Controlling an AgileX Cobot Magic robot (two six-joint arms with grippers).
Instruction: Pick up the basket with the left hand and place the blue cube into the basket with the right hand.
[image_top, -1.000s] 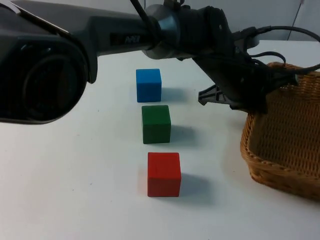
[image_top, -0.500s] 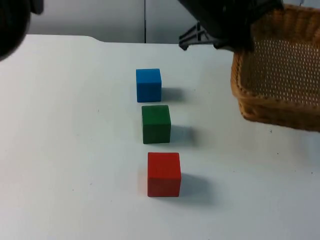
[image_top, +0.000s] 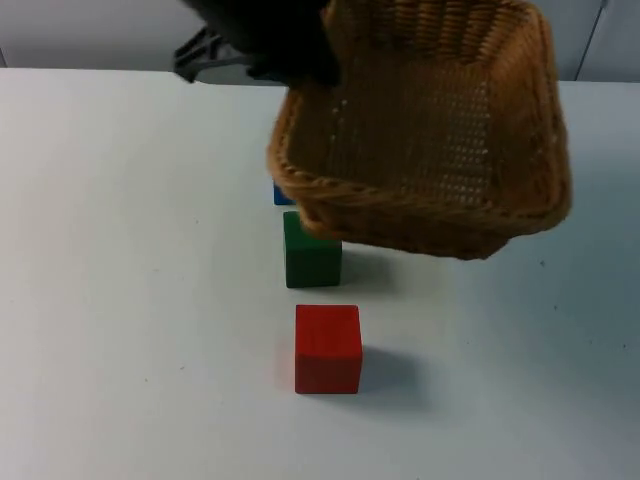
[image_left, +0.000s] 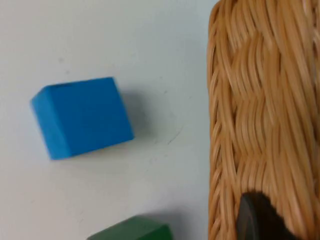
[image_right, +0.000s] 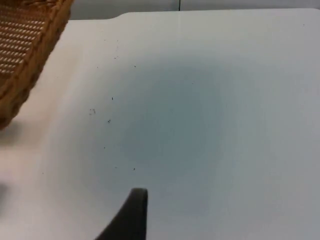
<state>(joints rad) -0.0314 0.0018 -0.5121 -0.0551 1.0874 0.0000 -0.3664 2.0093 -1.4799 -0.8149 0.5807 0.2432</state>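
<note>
Wicker basket (image_top: 430, 150) aloft in the upper centre of the top view, pinched at its rim by the left gripper (image_top: 290, 62), jaws closed on the weave at the upper left corner. Tilted, open side turned toward the camera. Nothing inside: bare weave across floor and walls, no cube of any colour.

Blue cube (image_top: 281, 194) down on the table (image_top: 120, 300), nearly all hidden beneath the basket's near left corner in the top view, just a sliver peeking out. Plainer from the left wrist: blue cube whole, just beside the wicker wall, green cube (image_top: 312, 255) close by. Red cube (image_top: 328, 348) lower centre, well apart from the basket.

Right gripper (image_right: 131, 216) waiting over bare table, basket corner off to its side; open or shut, cannot tell.

Trouble ahead, as a judgement only:
- Basket hanging right above the blue cube, so likely blocking a straight drop by the right arm; risk of arm meeting wicker.
- Held by one rim only, so prone to swing or slip once a cube lands inside.
- Tilted enough that a dropped cube might slide to the low wall, or out.
- Any dip of the basket likely to clip the green cube and nudge the row.
- Wrong cube an easy mistake, green sitting just beside blue.
</note>
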